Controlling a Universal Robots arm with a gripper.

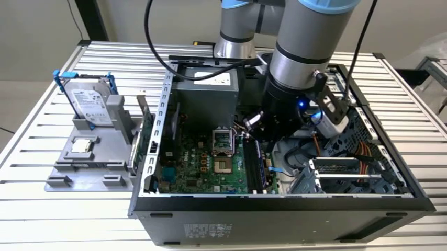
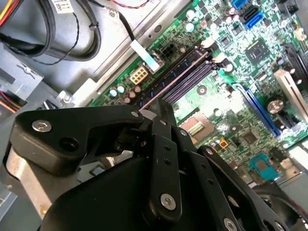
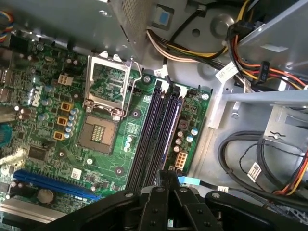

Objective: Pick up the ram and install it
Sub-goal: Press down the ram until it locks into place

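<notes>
The gripper is reaching down inside the open computer case, hanging over the memory slots beside the empty processor socket on the green motherboard. The ram is standing on edge in one of those long black slots, toward the exterior view's right of the board. In both wrist views its thin top edge is showing as a pale line running along the slot, and, straight up to the fingertips. The gripper is sitting at one end of the stick rather than at its middle, with its fingers drawn close together. Whether they are pinching the board's edge or bearing down on top of it cannot be told. An end position like this is probably serving to seat that end against its latch. Outside the case, on the exterior view's left, the hard drive is standing upright in the gray holder, and the small square chip is lying in its recess, both well apart from the work.
</notes>
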